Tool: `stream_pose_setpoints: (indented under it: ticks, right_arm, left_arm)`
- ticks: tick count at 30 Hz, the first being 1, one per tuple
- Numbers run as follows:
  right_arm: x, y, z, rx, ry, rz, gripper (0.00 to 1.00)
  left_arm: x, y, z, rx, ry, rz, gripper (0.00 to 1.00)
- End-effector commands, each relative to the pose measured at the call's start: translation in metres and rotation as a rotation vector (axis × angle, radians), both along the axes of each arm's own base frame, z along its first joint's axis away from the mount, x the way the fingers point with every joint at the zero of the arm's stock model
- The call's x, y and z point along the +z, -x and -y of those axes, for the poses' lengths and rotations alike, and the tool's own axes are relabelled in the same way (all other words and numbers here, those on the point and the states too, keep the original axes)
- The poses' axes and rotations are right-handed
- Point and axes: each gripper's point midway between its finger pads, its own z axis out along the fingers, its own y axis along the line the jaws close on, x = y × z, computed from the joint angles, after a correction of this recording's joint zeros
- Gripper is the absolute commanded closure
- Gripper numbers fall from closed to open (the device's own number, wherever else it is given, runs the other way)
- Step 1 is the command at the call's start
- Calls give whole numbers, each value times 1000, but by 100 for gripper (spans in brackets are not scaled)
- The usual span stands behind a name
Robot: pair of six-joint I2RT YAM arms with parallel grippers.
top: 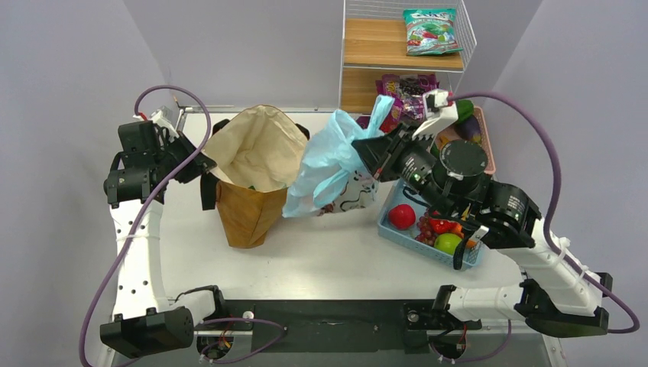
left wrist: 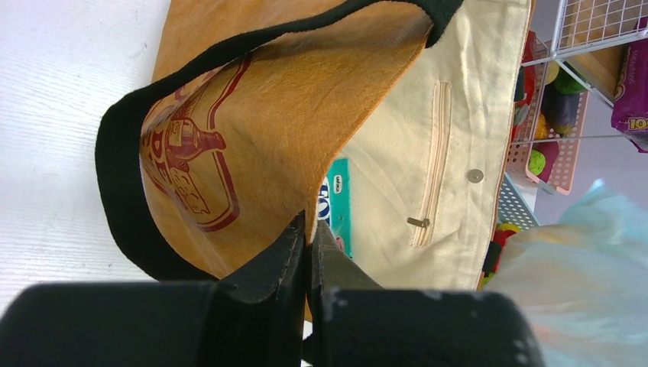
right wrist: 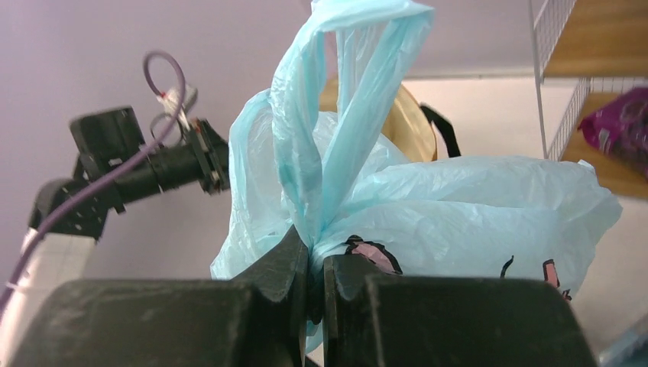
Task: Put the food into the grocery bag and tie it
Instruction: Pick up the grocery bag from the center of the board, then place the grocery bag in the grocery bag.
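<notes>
The light blue grocery bag hangs in the air over mid-table, its cartoon print low on the side. My right gripper is shut on its gathered plastic; in the right wrist view the jaws pinch the bag just below a loop handle that stands upward. Food, a red round fruit, red grapes, a red pepper and a green apple, lies in a blue basket under the right arm. My left gripper is shut on the rim of the tan tote, seen close in the left wrist view.
The tan tote stands open just left of the grocery bag, black straps hanging. A pink basket with produce sits at the back right. Behind it stands a wire shelf with snack packets. The left arm shows beyond the bag.
</notes>
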Motion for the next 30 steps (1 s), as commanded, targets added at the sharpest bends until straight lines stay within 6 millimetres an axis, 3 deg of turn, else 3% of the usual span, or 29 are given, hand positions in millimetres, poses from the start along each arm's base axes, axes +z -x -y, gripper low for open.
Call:
stream_pose_setpoints:
  ticks: [1, 5, 14, 20, 23, 26, 27, 30]
  right_arm:
    - [70, -16, 16, -89, -51, 184, 100]
    - [107, -19, 16, -87, -58, 267, 100]
    - [140, -39, -2, -79, -64, 407, 100]
    - [147, -59, -28, -25, -81, 518, 100]
    - [147, -73, -53, 83, -133, 534, 100]
    - [157, -71, -77, 220, -232, 557, 100]
    - [150, -77, -89, 247, -234, 546, 100]
    - [138, -70, -129, 446, -271, 544, 100]
  left_arm:
    - [14, 2, 4, -15, 18, 64, 100]
    - [12, 3, 4, -12, 19, 64, 100]
    - [18, 5, 14, -52, 58, 77, 100]
    - [26, 6, 17, -67, 69, 94, 100]
    - [26, 6, 18, -67, 76, 91, 100]
    - [26, 5, 19, -71, 88, 88, 100]
    - [26, 5, 20, -73, 92, 87, 100]
    - [26, 5, 21, -72, 99, 88, 100]
